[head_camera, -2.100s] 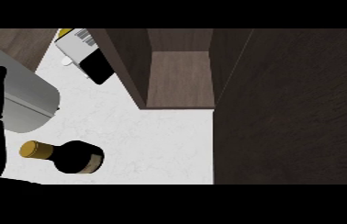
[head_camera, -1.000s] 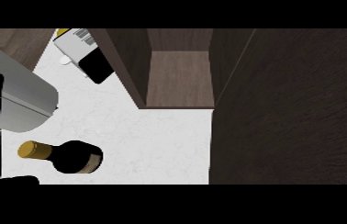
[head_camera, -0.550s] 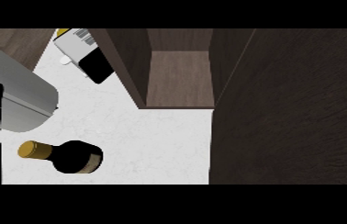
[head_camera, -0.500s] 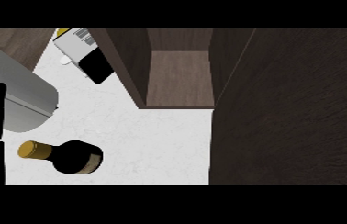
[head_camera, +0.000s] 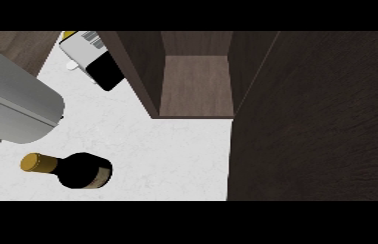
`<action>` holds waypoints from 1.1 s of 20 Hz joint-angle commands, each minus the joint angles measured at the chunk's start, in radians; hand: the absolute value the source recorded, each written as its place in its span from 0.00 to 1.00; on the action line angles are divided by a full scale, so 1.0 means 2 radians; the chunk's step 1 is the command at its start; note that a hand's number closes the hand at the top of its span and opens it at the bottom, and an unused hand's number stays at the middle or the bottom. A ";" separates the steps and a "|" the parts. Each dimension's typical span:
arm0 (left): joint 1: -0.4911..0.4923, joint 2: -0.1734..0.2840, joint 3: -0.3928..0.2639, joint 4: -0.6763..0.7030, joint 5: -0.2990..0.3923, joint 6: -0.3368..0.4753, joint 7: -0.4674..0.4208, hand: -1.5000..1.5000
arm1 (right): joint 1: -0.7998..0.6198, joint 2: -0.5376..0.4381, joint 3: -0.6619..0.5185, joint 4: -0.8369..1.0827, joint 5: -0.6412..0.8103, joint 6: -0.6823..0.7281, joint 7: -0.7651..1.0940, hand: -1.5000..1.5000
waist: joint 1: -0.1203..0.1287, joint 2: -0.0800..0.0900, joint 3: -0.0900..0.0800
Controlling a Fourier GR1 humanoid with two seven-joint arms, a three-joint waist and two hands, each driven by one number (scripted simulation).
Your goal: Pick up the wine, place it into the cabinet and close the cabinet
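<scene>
— Where is the wine bottle (head_camera: 70, 169) lying at this moment?

— It is sitting on the white table (head_camera: 170, 153), toward the lower left of the head view. Seen from steeply above, its gold cap is pointing left and its dark body is showing to the right of the cap.

— And how is it lying relative to the fingers?

— No fingers are showing at all. Neither hand is appearing in the view, so whether the fingers are apart, together or clamped on anything cannot be told. Nothing is touching the bottle.

— What is standing around it?

— A grey object (head_camera: 22, 108) is standing at the left edge, above the bottle and apart from it; its end is running out of the picture. The cabinet (head_camera: 196, 88) is standing open at the upper middle, with its brown inner floor showing between two dark side walls. A broad dark panel (head_camera: 310, 123) is filling the right side, from the top down to the lower edge.

— Is the bottle near the cabinet?

— It is lying well apart from the opening, below it and to the left, with bare table between them. A light box with a barcode and a black side (head_camera: 92, 55) is leaning just beside the cabinet's left wall, at the upper left.
</scene>
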 commanded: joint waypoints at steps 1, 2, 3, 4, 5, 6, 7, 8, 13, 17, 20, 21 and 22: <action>0.044 -0.005 0.028 -0.003 0.029 -0.027 -0.020 0.00 | -0.002 -0.003 -0.014 -0.021 -0.018 0.000 0.024 0.00 | 0.000 0.000 0.000; 0.041 0.002 0.060 0.024 0.051 -0.044 -0.044 0.00 | 0.001 -0.002 -0.013 -0.022 -0.014 0.000 0.023 0.00 | 0.000 0.000 0.000; 0.070 -0.010 0.017 0.011 0.024 -0.040 -0.047 0.00 | 0.004 -0.010 -0.045 -0.008 -0.038 0.014 0.001 0.00 | 0.000 0.000 0.000; 0.059 -0.010 -0.015 0.059 -0.004 -0.024 -0.098 0.00 | -0.013 0.006 -0.021 0.039 -0.003 0.010 -0.026 0.00 | 0.000 0.000 0.000; 0.044 0.012 0.056 0.023 0.048 -0.040 -0.028 0.00 | 0.018 -0.005 -0.034 -0.001 -0.034 0.027 -0.012 0.00 | -0.001 0.000 0.000; 0.072 -0.010 0.039 0.018 0.040 -0.047 -0.053 0.00 | 0.035 0.014 -0.006 -0.008 -0.003 0.018 -0.023 0.00 | 0.000 0.000 0.000; 0.089 -0.010 0.007 0.019 0.020 -0.042 -0.064 0.00 | 0.033 0.014 -0.005 0.001 0.004 0.025 -0.038 0.00 | 0.000 0.000 0.000; 0.095 0.003 0.061 0.011 0.062 -0.069 -0.052 0.00 | 0.022 0.009 -0.020 -0.006 -0.008 0.018 -0.024 0.00 | 0.001 0.000 0.000; 0.109 0.000 0.078 0.060 0.062 -0.100 -0.082 0.00 | 0.026 0.022 0.021 -0.029 0.020 0.009 -0.003 0.00 | 0.000 0.000 0.000; 0.094 -0.008 0.085 0.128 0.056 -0.121 -0.126 0.00 | -0.023 0.027 0.028 0.000 0.031 -0.009 0.013 0.00 | 0.001 0.000 0.000; 0.130 -0.010 0.050 0.143 0.045 -0.119 -0.160 0.00 | -0.005 0.018 0.005 -0.010 0.003 0.005 0.009 0.00 | 0.000 0.000 0.000; 0.111 -0.007 0.091 0.145 0.061 -0.135 -0.144 0.00 | -0.007 0.012 -0.022 0.025 -0.008 0.017 -0.013 0.00 | 0.000 0.000 0.000; 0.128 -0.010 0.076 0.154 0.063 -0.142 -0.159 0.00 | 0.029 0.032 0.012 0.044 0.032 0.024 -0.063 0.00 | 0.000 0.000 0.000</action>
